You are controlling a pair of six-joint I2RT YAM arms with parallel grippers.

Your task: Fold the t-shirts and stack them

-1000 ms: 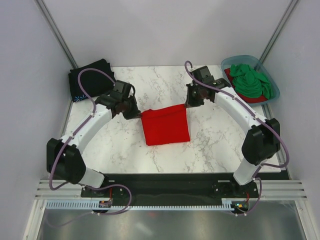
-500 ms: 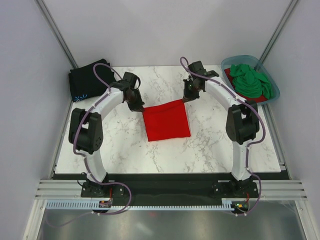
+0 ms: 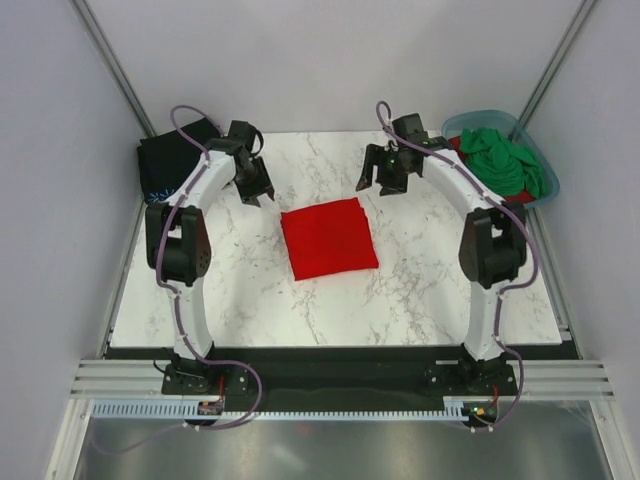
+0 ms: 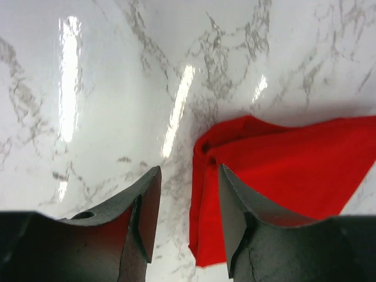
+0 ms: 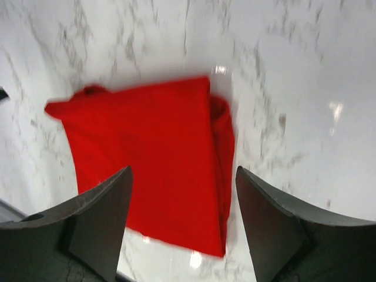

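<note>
Red t-shirt (image 3: 328, 238): folded square, mid-frame on the worktop (image 3: 250, 290).
Left tool (image 4: 188, 176): jaws apart, empty.
Right tool (image 5: 183, 176): spread wide, empty.
Change: both have let go and pulled back from it — fold looks finished, stacking comes next.

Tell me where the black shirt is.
Top view: the black shirt lies at the table's far left corner, just left of the left gripper.

Count:
- Shirts: 4. Red x2: folded red shirt (image 3: 328, 238) and second red shirt (image 3: 516, 198). Black shirt (image 3: 158, 160) x1, green shirt (image 3: 505, 160) x1.
- Tub (image 3: 478, 116): 1.
- Table (image 3: 250, 300): 1.
- Arms: 2, left arm (image 3: 205, 185) and right arm (image 3: 450, 180).
- Grippers: 2, left gripper (image 4: 185, 176) and right gripper (image 5: 183, 173).
</note>
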